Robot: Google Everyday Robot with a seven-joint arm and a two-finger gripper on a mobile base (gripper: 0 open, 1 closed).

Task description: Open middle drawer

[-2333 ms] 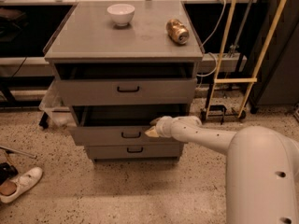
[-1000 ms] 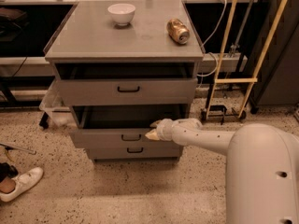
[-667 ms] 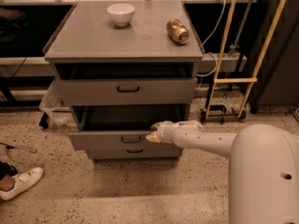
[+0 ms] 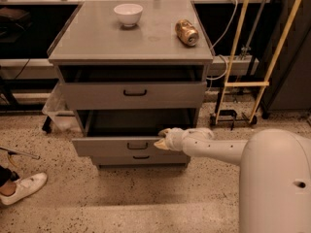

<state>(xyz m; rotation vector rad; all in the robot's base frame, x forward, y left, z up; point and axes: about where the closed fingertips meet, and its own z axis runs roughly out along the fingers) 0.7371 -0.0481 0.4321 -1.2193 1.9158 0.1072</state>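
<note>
The middle drawer [image 4: 104, 147] is a wide grey drawer with a low front panel and a small black bracket handle [image 4: 137, 145]. It stands pulled out from the grey cabinet [image 4: 131, 47], with a dark gap behind its front. My gripper [image 4: 162, 139] is at the top edge of that front panel, just right of the handle, and my white arm [image 4: 218, 149] reaches in from the right. The taller top drawer [image 4: 133, 94] above is slightly out. The narrow bottom drawer front [image 4: 141, 158] shows just below.
A white bowl [image 4: 128, 13] and a brass-coloured can [image 4: 187, 32] lying on its side are on the cabinet top. A person's white shoe [image 4: 24, 186] is on the floor at left. A clear bin [image 4: 58, 114] sits left of the cabinet, and a yellow frame [image 4: 243, 84] stands at right.
The middle drawer has slid further out toward the camera. My gripper has moved with its front edge, downward and forward.
</note>
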